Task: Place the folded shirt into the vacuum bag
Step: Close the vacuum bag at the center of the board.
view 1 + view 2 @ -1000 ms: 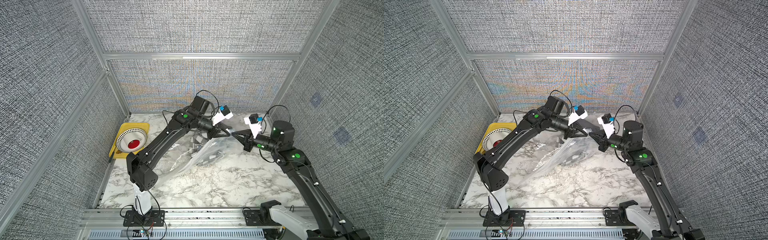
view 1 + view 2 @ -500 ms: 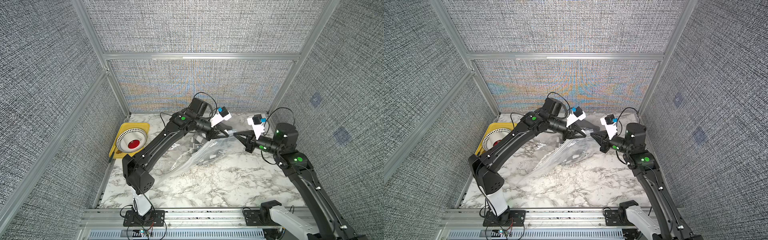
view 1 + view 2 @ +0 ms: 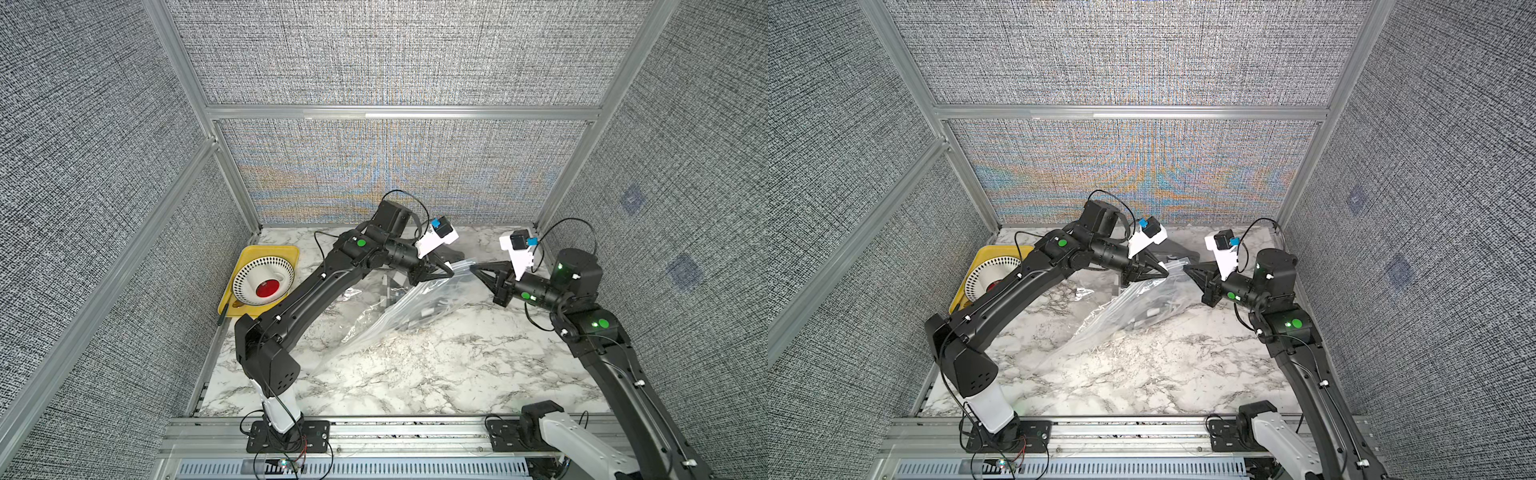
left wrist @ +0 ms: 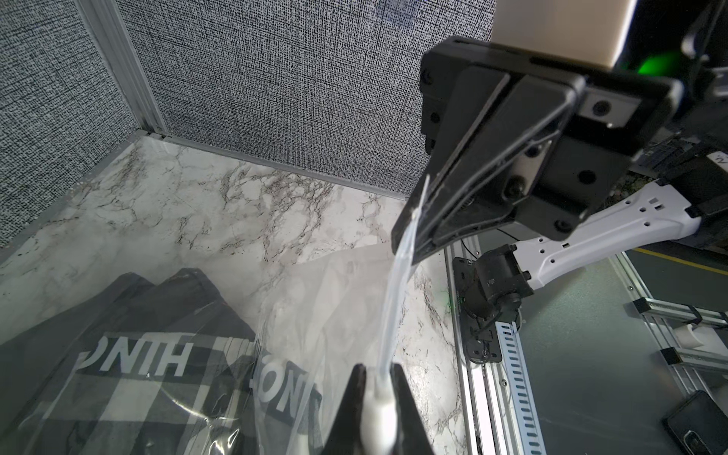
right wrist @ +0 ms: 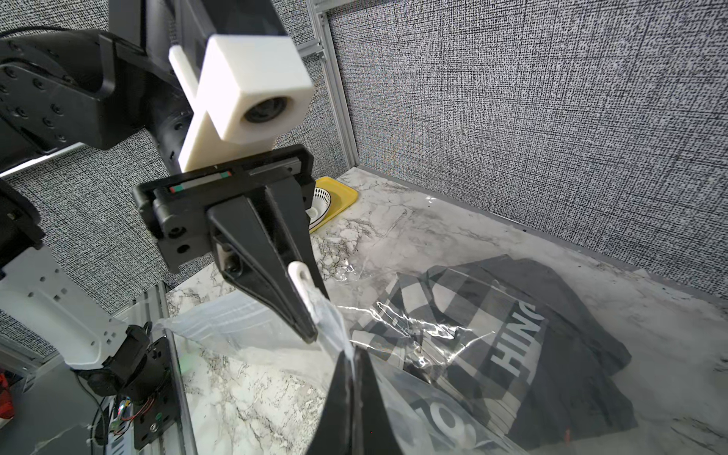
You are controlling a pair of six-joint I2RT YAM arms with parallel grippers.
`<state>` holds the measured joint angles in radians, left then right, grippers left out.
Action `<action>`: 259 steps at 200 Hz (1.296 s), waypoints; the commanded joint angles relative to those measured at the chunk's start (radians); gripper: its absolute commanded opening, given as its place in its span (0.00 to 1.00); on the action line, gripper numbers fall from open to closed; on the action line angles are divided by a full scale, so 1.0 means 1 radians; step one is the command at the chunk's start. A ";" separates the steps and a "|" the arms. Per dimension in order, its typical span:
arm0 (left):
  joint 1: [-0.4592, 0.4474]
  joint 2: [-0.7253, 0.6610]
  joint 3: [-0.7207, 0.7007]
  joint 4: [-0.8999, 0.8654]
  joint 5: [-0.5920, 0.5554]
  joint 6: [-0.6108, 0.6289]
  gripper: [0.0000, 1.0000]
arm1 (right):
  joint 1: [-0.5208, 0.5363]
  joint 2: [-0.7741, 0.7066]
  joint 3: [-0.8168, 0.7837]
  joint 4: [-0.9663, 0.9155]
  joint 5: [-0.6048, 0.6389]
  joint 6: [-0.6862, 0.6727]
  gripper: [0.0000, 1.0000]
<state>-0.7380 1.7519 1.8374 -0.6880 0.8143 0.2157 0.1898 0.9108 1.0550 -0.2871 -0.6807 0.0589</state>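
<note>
The vacuum bag (image 3: 399, 320) (image 3: 1113, 320) is a crinkly clear sheet, lifted at its zip edge and trailing down to the marble table (image 3: 436, 374). My left gripper (image 3: 451, 272) (image 4: 376, 368) is shut on the bag's white clip (image 4: 378, 413) (image 5: 301, 275). Close beside it, my right gripper (image 3: 471, 269) (image 5: 354, 354) is shut on the same edge. The folded shirt (image 4: 138, 354) (image 5: 551, 315) is dark grey with a checked print and white letters. It lies flat at the back of the table under the raised edge, partly seen through the film. Whether it is inside the bag I cannot tell.
A yellow tray (image 3: 266, 251) holding a white dish (image 3: 262, 276) with a red centre sits at the back left corner. Grey fabric walls close in three sides. An aluminium rail (image 3: 395, 432) with the arm bases runs along the front edge.
Both grippers stay shut on the bag's edge. The right one has drawn back to the right and the left slightly to the left, so a short stretch of edge now spans between them.
</note>
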 commanded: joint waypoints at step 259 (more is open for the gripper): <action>0.023 -0.234 -0.318 -0.137 -0.262 -0.119 0.00 | -0.111 -0.016 -0.030 0.255 0.280 0.138 0.00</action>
<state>-0.7315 1.5414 1.5372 -0.5941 0.6357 0.1009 0.1116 0.9012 1.0187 -0.2268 -0.6235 0.1768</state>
